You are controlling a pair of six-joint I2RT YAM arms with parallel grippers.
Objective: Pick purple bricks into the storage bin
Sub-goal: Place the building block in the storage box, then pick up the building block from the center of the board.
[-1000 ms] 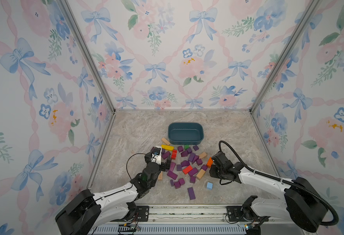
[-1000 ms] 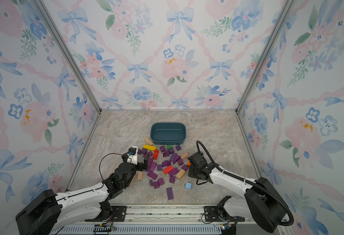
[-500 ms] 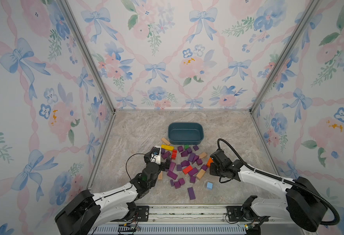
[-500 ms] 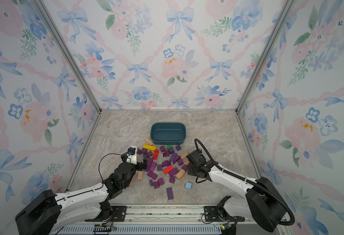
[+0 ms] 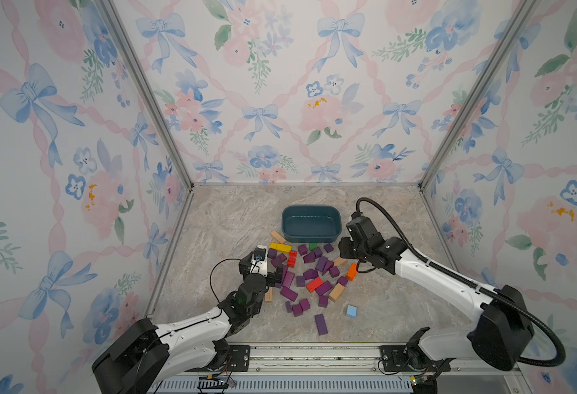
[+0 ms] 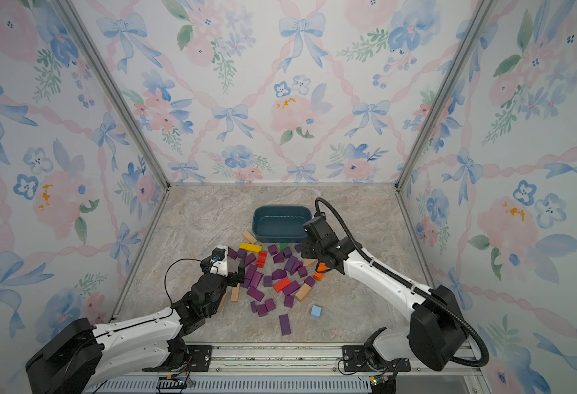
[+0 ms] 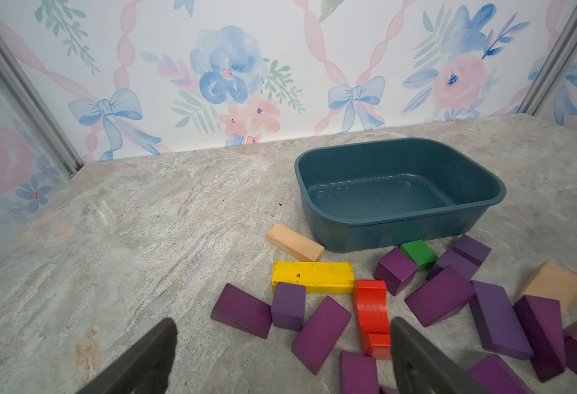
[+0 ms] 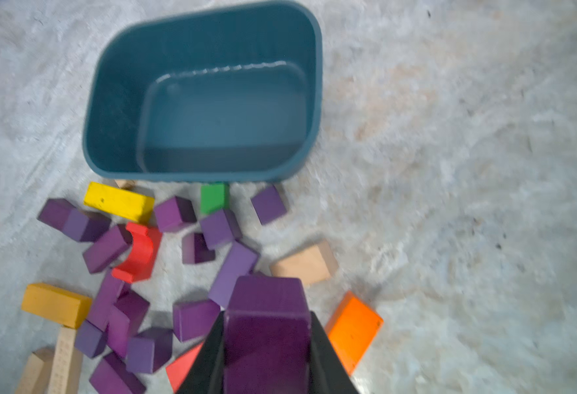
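**Step in hand:** carrying one purple brick (image 8: 266, 303) to the storage bin (image 8: 109, 136)

**Right gripper** (image 8: 267, 344): clamped on that brick, raised above the heap, just near and right of the bin's near right corner

**Left gripper** (image 7: 282, 327): jaws spread wide and holding nothing, low over the heap's left edge

**Next move, as judged:** travel far and left until the brick is over the bin's hollow, then release; the low wall needs little height

**Container:** one storage bin, far centre of the floor; nothing in it, its bottom bare in both wrist views

**Purple bricks** (image 5: 314, 273): all others loose on the floor, near side of the bin, mixed with a yellow bar (image 7: 312, 277), a red arch block (image 7: 370, 307) and a green cube (image 7: 418, 254) that lies against the bin's near wall
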